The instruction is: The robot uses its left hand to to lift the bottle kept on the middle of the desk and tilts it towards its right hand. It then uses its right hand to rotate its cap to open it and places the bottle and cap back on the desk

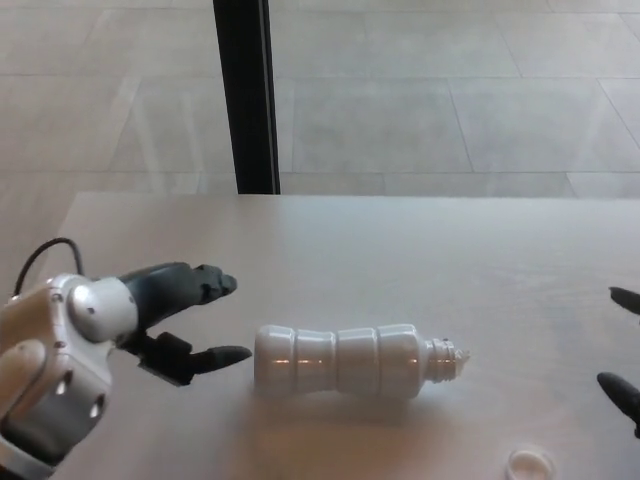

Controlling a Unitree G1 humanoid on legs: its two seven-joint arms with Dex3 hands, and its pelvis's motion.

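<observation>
two pieces rest apart on the tabletop (330,240): the uncapped bottle (350,361) lying sideways mid-desk, the cap (529,464) near the front right. left hand (170,320) beside its base, fingers spread, empty; right hand's (625,390) grip unclear. best withdrawn without nudging the bottle.

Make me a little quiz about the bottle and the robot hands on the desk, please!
1. True or false: the white bottle stands upright on the desk.
2. Where is the cap? A) on the bottle's neck B) on the desk near the right robot hand C) in the left robot hand
3. Fill in: the bottle's open neck points toward the robot's ____ side.

Key: 1 false, it lies on its side. 2 B. 3 right.
</observation>
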